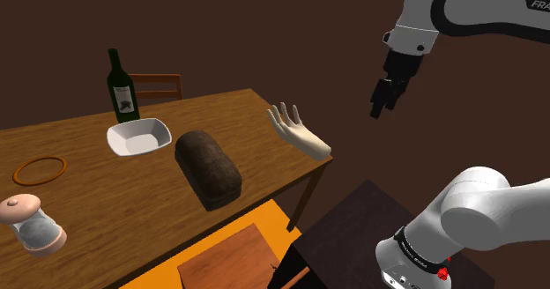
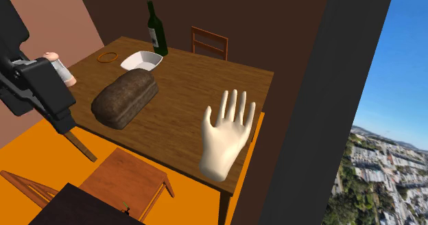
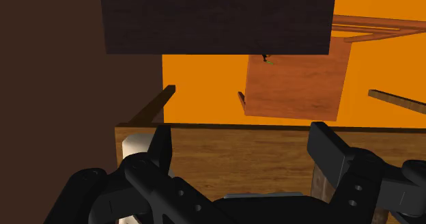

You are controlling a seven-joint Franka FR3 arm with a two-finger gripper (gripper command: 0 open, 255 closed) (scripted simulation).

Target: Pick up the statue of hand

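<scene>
The pincer hangs in the air near the corner of the tabletop with its two fingers wide apart and nothing in them, and the pale hand statue sits at that corner, close to the edge. If the pincer bumps it from the side, I think the statue could slide off and fall to the orange floor. I count one hand statue, one green bottle, one white bowl, one brown loaf, one ring and two chairs.

Pale statue, fingers up, at the table's lower-right edge; loaf centre-left, bowl and bottle upper left.
</scene>
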